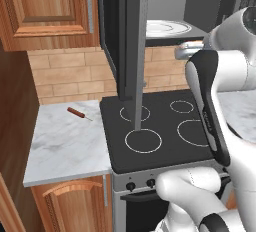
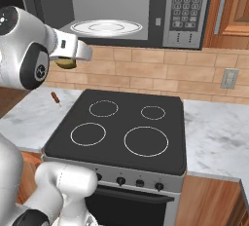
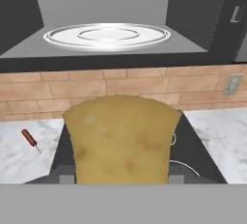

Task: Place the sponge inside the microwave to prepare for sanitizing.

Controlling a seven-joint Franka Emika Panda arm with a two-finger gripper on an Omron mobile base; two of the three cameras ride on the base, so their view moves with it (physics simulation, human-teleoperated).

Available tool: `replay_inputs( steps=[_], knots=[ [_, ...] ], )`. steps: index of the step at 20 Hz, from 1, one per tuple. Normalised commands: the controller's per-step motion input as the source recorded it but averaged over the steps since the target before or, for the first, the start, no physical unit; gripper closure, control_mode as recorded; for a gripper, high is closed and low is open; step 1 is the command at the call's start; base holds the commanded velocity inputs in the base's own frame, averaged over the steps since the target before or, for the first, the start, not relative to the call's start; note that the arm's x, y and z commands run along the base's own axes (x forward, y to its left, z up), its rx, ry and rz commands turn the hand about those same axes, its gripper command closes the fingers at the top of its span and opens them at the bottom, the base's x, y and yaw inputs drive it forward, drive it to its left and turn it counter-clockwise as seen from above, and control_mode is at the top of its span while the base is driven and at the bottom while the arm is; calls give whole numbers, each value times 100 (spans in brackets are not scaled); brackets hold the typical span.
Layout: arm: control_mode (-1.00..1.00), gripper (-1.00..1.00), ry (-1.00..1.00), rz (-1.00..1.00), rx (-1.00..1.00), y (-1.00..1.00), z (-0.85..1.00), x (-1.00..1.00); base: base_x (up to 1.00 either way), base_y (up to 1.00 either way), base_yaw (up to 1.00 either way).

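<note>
Sponge (image 3: pixel 120 138) is gripped in the pincer (image 2: pixel 68 63) and held in the air above the stove (image 2: pixel 121 127), below and in front of the open microwave (image 2: pixel 109 6). From the hand view the sponge sits close to the lens, with the turntable plate (image 3: pixel 107 35) straight ahead and higher. Judgement: it is carried at this height so it clears the stove and lines up with the opening; it must rise to pass the cavity's lower lip before going in.

Microwave door (image 1: pixel 131 41) stands swung wide, edge-on in the left base view, leaving the grey cavity free for entry.

Sponge appearance: yellow-olive, mottled with darker brownish patches, dull surface, pointed upper corners, soft-looking. Its lower part is hidden.

A thin reddish-brown stick (image 1: pixel 79 112) lies on the marble counter (image 1: pixel 65 146) left of the stove, well apart from the sponge.
</note>
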Motion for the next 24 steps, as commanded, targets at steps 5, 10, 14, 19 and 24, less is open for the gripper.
replay_inputs(
  steps=[5, 10, 14, 19, 24],
  knots=[
    [-100, 100, -9, 0, 0, 0, 50, 4, 0, 0, 0],
    [-100, 100, 0, 0, 0, 0, 18, 36, 0, 0, 0],
    [-100, 100, 0, 0, 0, 0, 19, 44, 0, 0, 0],
    [-100, 100, 0, 0, 0, 0, 7, 50, 0, 0, 0],
    [-100, 100, 0, 0, 0, 0, 0, 78, 0, 0, 0]
  ],
)
